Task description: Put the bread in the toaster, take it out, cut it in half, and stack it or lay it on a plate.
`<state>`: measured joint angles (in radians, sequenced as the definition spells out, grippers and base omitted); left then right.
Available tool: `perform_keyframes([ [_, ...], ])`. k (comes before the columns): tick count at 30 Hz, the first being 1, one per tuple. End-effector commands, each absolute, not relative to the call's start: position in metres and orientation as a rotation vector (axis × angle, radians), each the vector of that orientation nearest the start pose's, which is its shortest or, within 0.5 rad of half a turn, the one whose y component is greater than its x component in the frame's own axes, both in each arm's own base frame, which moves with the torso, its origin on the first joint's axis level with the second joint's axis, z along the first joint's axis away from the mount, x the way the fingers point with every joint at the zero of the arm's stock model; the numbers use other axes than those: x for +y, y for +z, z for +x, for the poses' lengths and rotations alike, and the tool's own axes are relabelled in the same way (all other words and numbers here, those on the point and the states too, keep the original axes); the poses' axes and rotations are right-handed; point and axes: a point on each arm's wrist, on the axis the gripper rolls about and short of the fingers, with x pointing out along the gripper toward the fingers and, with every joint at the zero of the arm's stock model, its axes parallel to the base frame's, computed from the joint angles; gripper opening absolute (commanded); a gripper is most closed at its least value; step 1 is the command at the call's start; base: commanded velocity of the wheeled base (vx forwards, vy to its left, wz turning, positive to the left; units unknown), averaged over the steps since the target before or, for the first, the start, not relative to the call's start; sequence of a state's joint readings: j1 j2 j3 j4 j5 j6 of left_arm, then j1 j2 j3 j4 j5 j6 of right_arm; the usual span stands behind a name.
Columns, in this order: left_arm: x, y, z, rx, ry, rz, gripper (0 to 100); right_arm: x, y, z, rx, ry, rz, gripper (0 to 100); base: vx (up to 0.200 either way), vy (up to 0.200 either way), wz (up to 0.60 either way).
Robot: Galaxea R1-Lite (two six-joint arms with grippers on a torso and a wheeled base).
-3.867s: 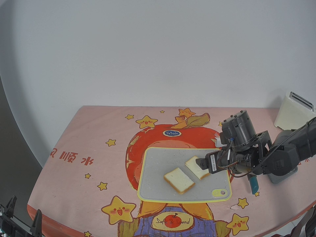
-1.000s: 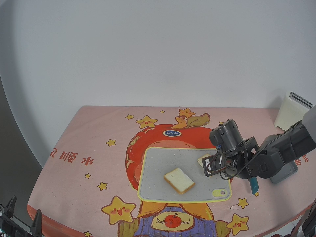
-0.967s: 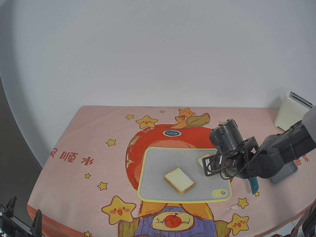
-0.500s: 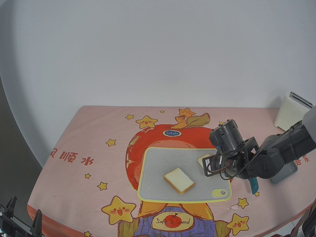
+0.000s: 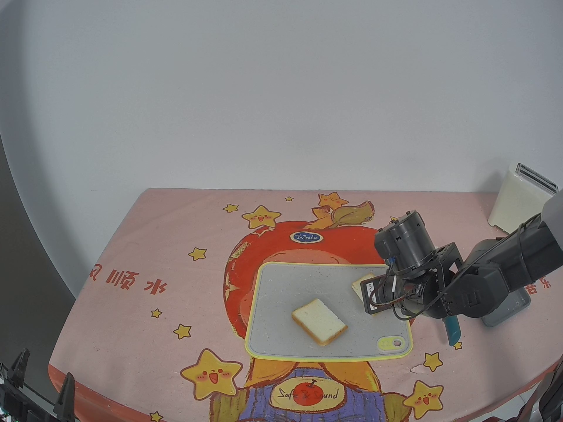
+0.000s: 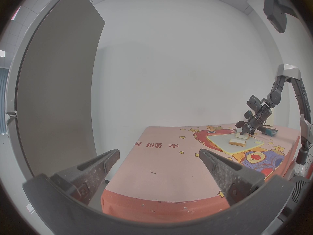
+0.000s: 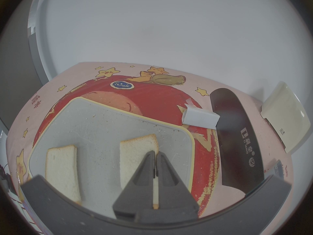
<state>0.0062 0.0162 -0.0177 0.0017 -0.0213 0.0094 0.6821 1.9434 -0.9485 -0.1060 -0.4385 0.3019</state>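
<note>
Two bread halves (image 5: 319, 321) (image 5: 362, 283) out there, one cutting board (image 5: 281, 288), one knife (image 7: 239, 147), one toaster (image 5: 524, 197), all on one table (image 5: 176, 247).

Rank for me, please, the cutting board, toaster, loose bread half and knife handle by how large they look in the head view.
1. cutting board
2. toaster, though it stands farthest away
3. loose bread half
4. knife handle
</note>
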Motion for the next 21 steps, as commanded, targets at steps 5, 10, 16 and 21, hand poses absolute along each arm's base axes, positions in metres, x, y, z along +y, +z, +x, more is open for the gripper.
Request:
perform_keyframes([
  [5, -0.001, 0.076, -0.023, 0.0, -0.015, 0.009, 100, 0.199, 0.106, 0.26, 0.749, 0.117, -0.169, 0, 0.0, 0.0, 0.0],
  [10, -0.001, 0.076, -0.023, 0.0, -0.015, 0.009, 100, 0.197, 0.112, 0.257, 0.735, 0.122, -0.16, 0, 0.0, 0.0, 0.0],
  [16, -0.001, 0.076, -0.023, 0.0, -0.015, 0.009, 100, 0.195, 0.117, 0.254, 0.727, 0.127, -0.157, 0, 0.0, 0.0, 0.0],
  [21, -0.001, 0.076, -0.023, 0.0, -0.014, 0.009, 100, 0.195, 0.123, 0.249, 0.714, 0.139, -0.152, 0, 0.0, 0.0, 0.0],
])
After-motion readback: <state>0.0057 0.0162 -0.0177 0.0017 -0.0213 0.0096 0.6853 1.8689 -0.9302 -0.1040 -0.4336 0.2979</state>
